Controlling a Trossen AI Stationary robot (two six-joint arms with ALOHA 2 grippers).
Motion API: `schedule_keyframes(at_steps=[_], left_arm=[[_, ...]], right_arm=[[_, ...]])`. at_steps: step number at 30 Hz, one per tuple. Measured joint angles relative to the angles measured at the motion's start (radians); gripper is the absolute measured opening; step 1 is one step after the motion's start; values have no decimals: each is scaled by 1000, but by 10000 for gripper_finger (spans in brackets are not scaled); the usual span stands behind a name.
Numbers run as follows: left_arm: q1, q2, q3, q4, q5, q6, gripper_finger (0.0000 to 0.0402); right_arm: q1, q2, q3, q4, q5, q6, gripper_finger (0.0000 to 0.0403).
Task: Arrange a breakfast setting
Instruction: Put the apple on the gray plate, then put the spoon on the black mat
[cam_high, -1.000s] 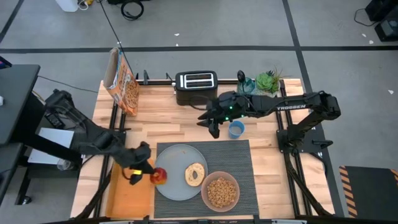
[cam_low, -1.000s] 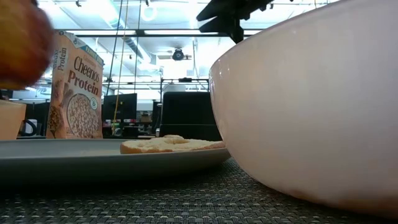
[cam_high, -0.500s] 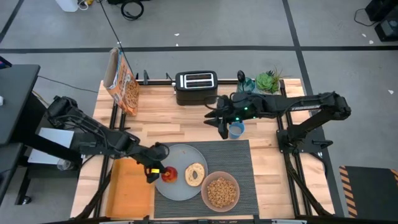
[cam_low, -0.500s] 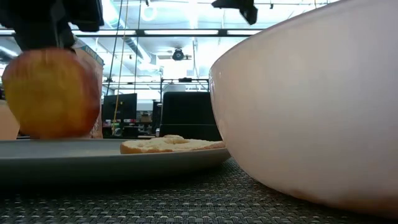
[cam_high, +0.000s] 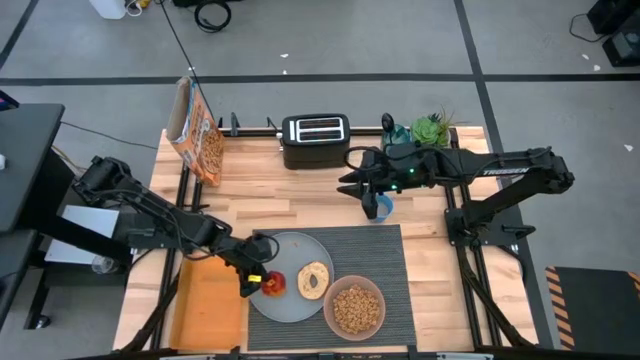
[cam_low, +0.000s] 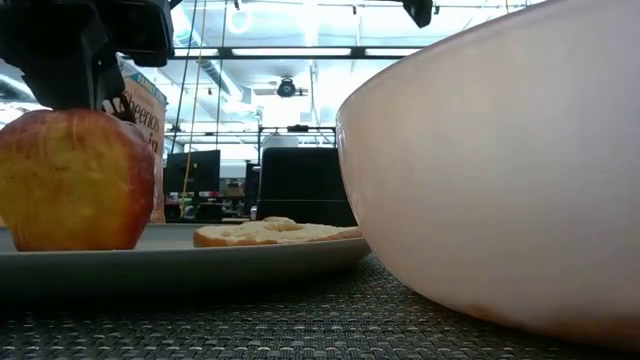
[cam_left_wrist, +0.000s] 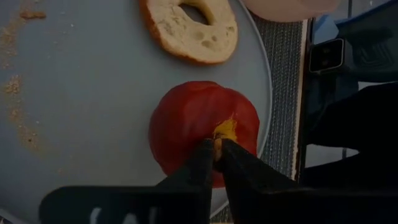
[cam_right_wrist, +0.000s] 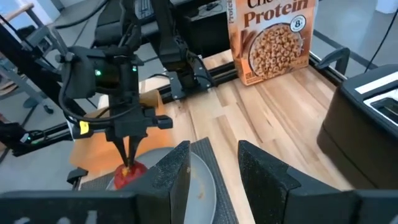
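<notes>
My left tool (cam_high: 258, 278) is down over the left part of the grey plate (cam_high: 290, 250), its two fingers (cam_left_wrist: 205, 163) drawn narrow and pinched on the stem of the red apple (cam_high: 272, 284). The apple sits upright on the plate, its underside on the grey surface in the low view (cam_low: 75, 180). Just beside it, nearer the plate's middle, lies the bagel (cam_high: 314, 280), flat and apart from the apple. The plate rests on the dark striped placemat (cam_high: 385, 255), and the pinkish bowl (cam_high: 354, 308) holding brown cereal (cam_high: 354, 310) stands on the mat, its left side overlapping the plate's near right edge.

My right tool (cam_high: 370, 200) hangs above the desk (cam_high: 270, 195) over the blue cup (cam_high: 383, 208), just beyond the placemat's far edge, with its fingers (cam_right_wrist: 177, 171) partly open and nothing between them. Behind it stand the black toaster (cam_high: 314, 134) and a small green plant (cam_high: 432, 130). The cereal box (cam_high: 198, 128) stands at the desk's far left corner, and the orange tray (cam_high: 208, 305) lies left of the plate.
</notes>
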Motion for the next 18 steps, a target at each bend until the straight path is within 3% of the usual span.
schedule_keyframes(at_steps=[12,18], left_arm=[[4,-19,-2,7,22,-7,146],[12,-87,-2,4,44,-6,170]], right_arm=[[0,1,0,-16,0,-4,141],[-4,-19,0,-85,52,9,141]])
